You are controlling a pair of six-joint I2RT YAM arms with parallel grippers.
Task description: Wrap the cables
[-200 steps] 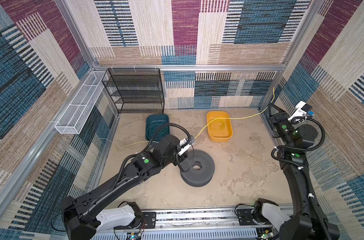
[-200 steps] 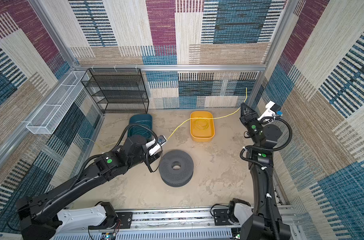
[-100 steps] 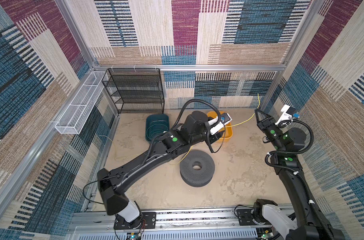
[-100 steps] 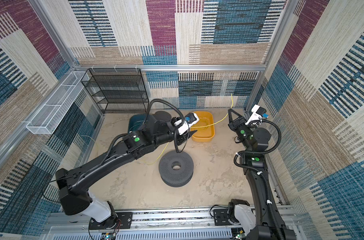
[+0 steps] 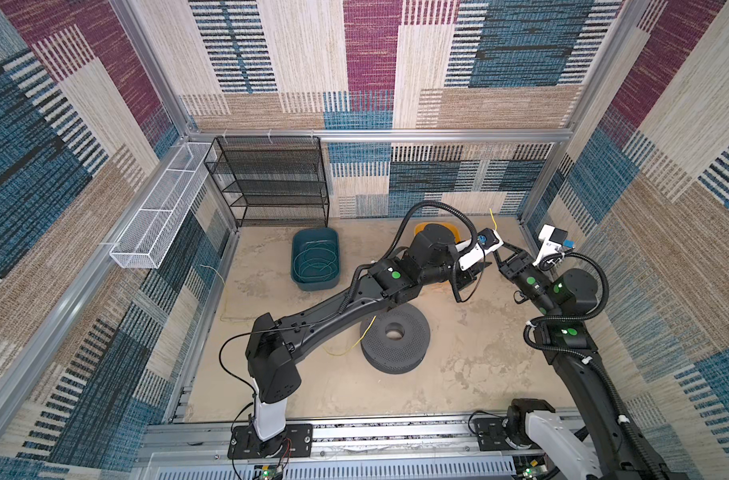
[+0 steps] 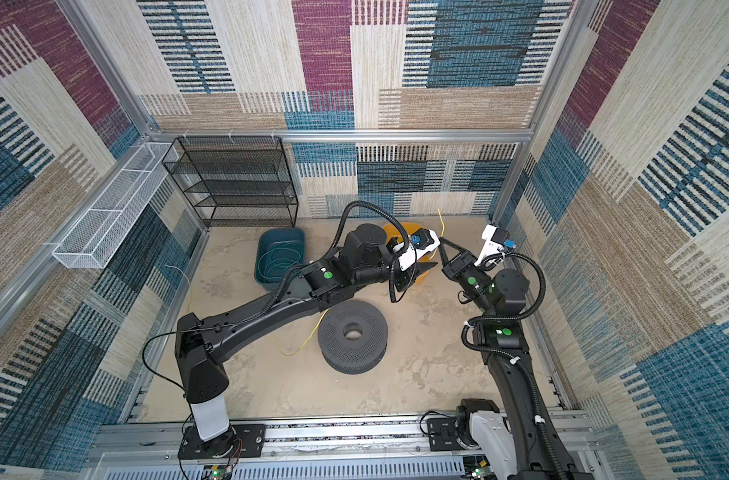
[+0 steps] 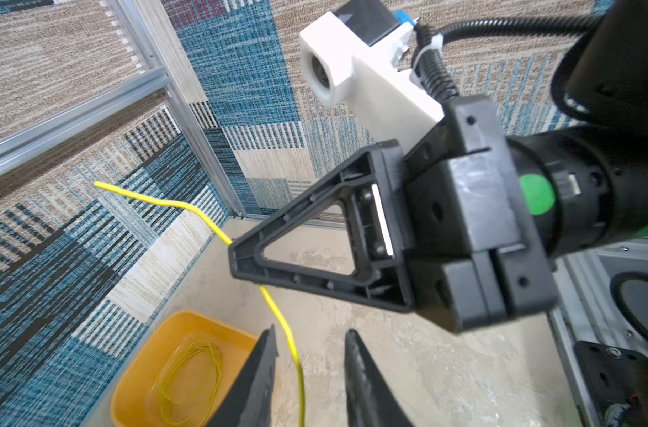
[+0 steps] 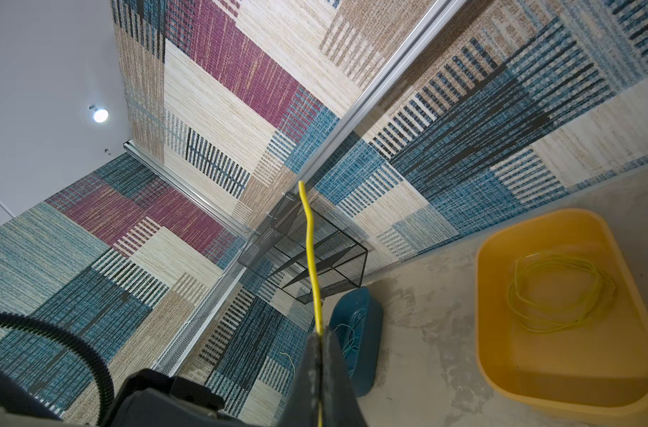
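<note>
**Passing the loose yellow cable across, winding barely begun**

In both top views the right tool [image 5: 498, 250] pinches the yellow cable [image 5: 492, 218] close to its free end, raised above the surface [image 5: 458, 374] near the back right corner. The left tool [image 6: 431, 266] reaches in just beside it, over the yellow tub [image 6: 396, 228]. More yellow strand lies slack on the surface beside the black spool [image 5: 415, 345].

From the left wrist, the left tool [image 7: 309, 369] stands parted. The cable runs down between its fingers [image 7: 263, 369] and is not pinched. A wound yellow coil [image 7: 189, 377] lies in the tub.

From the right wrist, the right tool [image 8: 319, 344] is clenched on the cable, whose end pokes up beyond it. The blue tub [image 8: 368, 325] holds a green coil [image 8: 346, 332].

Two coils look stowed. Whether the held strand joins the yellow coil, I cannot tell. Most of it seems unwound, so gathering it into loops appears left to do.
</note>
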